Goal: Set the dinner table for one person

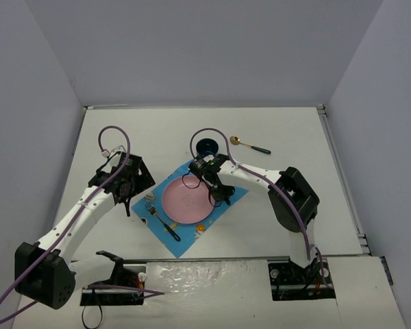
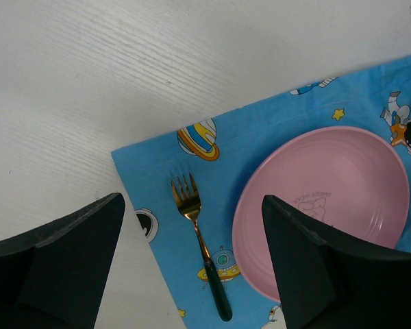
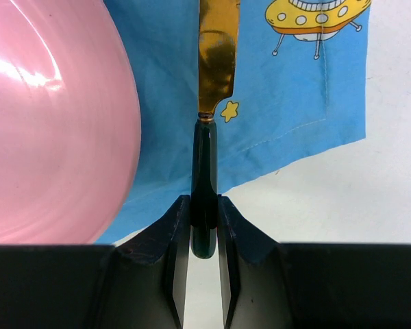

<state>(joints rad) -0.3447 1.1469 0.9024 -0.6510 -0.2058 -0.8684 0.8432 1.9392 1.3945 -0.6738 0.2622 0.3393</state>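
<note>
On the white dinner table (image 1: pixel 294 130) lies a blue space-print mat (image 1: pixel 185 241) with a pink plate (image 1: pixel 185 201) in its middle and a gold fork (image 1: pixel 162 221) with a dark handle to the plate's left. My right gripper (image 3: pixel 204 212) is shut on the dark green handle of a gold-bladed knife (image 3: pixel 207 164), held low over the mat's right edge (image 3: pixel 294 89) beside the plate (image 3: pixel 55 123). My left gripper (image 2: pixel 192 264) is open and empty, above the bare table beside the mat.
A gold spoon (image 1: pixel 250 144) with a dark handle lies on the table behind the mat. A dark blue round cup (image 1: pixel 209 147) stands at the mat's far corner. White walls close the table on three sides.
</note>
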